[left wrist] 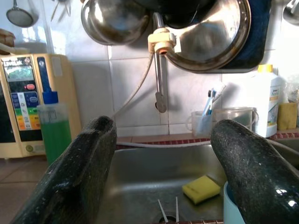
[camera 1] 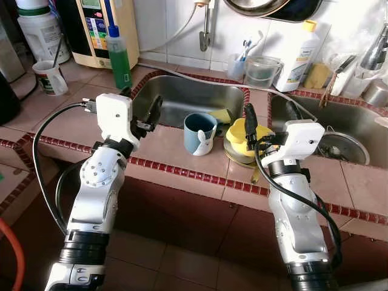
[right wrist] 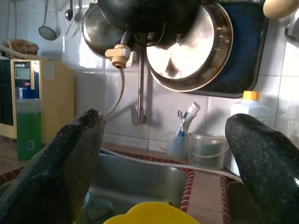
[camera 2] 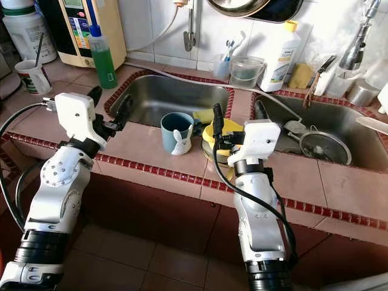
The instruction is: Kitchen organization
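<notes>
A blue mug (camera 1: pixel 199 132) with a white rabbit figure stands on the tiled counter (camera 1: pixel 163 145) in front of the left sink (camera 1: pixel 182 91). Beside it sits a yellow bowl (camera 1: pixel 237 134) on a steel dish. My left gripper (camera 1: pixel 142 103) hovers open over the sink's near left corner, left of the mug, holding nothing. Just past the yellow bowl, my right gripper (camera 1: pixel 271 115) is open and empty over the strip between the two sinks. A yellow sponge (left wrist: pixel 201 188) lies in the left sink. The bowl's rim (right wrist: pixel 149 214) shows under the right gripper (right wrist: pixel 161 163).
A green soap bottle (camera 1: pixel 119 57) and a water purifier (camera 1: pixel 97 30) stand at the back left, a white cup (camera 1: pixel 50 77) further left. A toothbrush cup (camera 1: pixel 237 65), clear tub (camera 1: pixel 262 71) and white bottle (camera 1: pixel 300 57) line the back wall. The right sink (camera 1: pixel 357 124) holds a strainer (camera 1: pixel 342 148).
</notes>
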